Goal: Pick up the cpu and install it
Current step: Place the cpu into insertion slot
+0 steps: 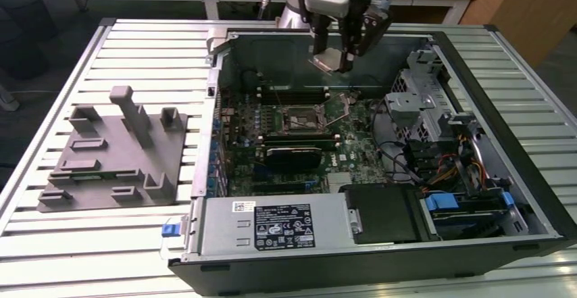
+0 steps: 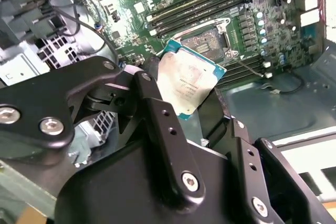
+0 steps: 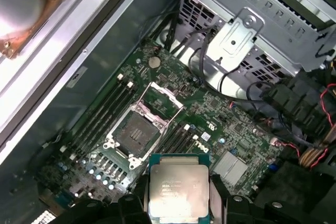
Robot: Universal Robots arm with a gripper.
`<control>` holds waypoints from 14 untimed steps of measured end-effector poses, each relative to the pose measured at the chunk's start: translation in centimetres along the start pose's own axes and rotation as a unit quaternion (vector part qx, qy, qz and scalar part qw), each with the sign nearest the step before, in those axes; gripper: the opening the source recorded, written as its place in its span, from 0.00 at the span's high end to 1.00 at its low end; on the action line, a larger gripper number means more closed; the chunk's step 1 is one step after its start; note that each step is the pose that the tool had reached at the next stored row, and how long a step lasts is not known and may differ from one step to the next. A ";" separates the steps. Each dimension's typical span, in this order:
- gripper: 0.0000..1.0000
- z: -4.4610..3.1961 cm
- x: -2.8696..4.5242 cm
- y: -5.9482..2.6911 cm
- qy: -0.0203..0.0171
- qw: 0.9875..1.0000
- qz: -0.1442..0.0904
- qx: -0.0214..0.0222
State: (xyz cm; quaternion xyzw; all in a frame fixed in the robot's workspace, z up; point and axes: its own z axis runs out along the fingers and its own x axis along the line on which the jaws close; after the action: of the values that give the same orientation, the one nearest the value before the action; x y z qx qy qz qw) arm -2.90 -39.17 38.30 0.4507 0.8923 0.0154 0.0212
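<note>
1. The hand [image 1: 332, 56] is closed on the cpu [image 1: 330, 62]. Its black fingers [image 2: 160, 121] pinch the chip by opposite edges, and the silvery top shows in both wrist views.
2. The cpu hangs in the air inside the open computer case [image 1: 469, 119], above the motherboard [image 1: 361, 142], touching nothing but the fingers. In the exterior view it sits towards the case's far wall, apart from the socket [image 1: 302, 117].
3. In the first wrist view the socket's metal frame looks swung open and its bed bare, so it appears ready to take the chip.
4. The step in hand, as I judge it, is carrying the cpu over the socket. Grip only the edges and hold the chip level.
5. In the first wrist view the chip's edges do not run parallel with the socket's. Its turn wants matching before any descent.
6. The raised frame and thin lever stand just beside the bed. A skewed or hurried approach could catch them or bend contacts.
</note>
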 end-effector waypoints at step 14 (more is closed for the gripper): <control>0.46 0.13 0.11 0.07 -0.004 0.996 0.088 0.002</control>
State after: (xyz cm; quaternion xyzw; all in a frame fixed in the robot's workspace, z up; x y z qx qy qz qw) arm -2.90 -39.03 38.17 0.5280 0.8488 0.0135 0.0225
